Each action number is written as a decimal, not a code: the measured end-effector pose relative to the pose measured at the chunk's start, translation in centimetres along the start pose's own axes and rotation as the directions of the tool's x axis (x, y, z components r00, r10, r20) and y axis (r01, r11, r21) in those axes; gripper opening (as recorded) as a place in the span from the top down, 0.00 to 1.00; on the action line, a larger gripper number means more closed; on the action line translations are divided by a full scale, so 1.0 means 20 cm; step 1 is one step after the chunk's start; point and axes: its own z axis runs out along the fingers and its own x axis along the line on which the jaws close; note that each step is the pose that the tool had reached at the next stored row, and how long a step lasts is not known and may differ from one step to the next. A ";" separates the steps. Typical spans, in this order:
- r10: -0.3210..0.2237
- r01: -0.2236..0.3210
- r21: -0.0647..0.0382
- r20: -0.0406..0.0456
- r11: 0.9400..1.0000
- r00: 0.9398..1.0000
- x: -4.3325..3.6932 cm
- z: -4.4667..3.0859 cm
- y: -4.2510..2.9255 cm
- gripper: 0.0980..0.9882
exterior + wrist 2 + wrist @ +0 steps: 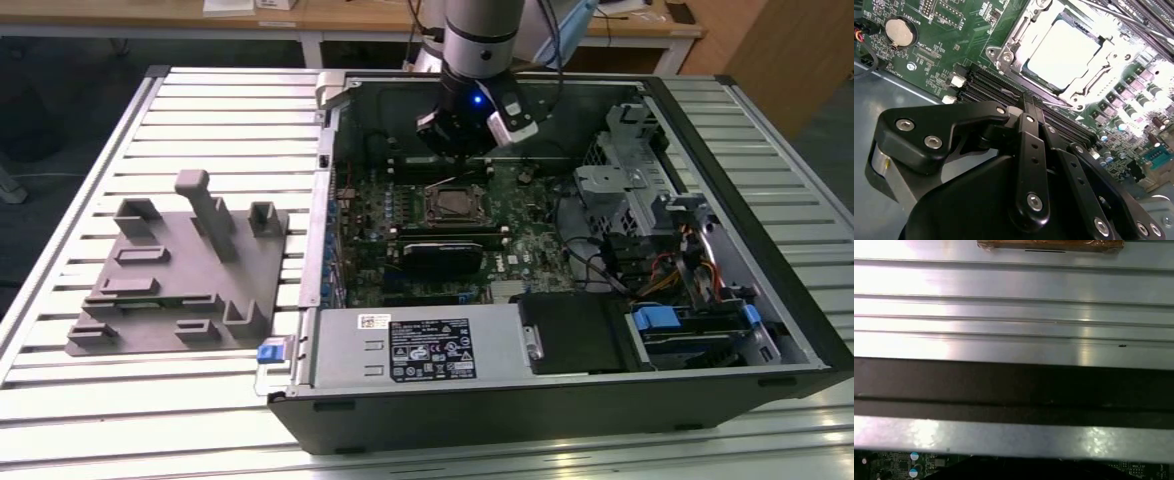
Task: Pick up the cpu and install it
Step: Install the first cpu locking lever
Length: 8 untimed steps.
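Note:
The cpu [1064,52] is a pale silvery square lying flat inside the metal socket frame [1016,47] on the green motherboard [939,30]. In the exterior view the socket [454,203] sits mid-board inside the open computer case, and my gripper [461,138] hangs above the board just behind it. In the second wrist view the black finger links run close together, and my gripper [1032,102] looks shut with nothing in it, its tips over the memory slots [989,85] beside the socket. It does not touch the cpu.
A grey plastic tray [174,270] with upright posts stands on the slatted table at the exterior view's left. A black fan block [441,255] sits in front of the socket. The power supply [414,345], drive cage [641,200] and case walls [1014,385] hem in the board.

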 end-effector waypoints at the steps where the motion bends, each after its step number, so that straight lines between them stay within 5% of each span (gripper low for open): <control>1: 0.000 0.000 0.000 0.000 1.000 1.000 -0.004 0.004 0.000 0.99; 8: 0.002 -0.002 0.000 0.000 1.000 1.000 -0.018 0.028 -0.002 0.99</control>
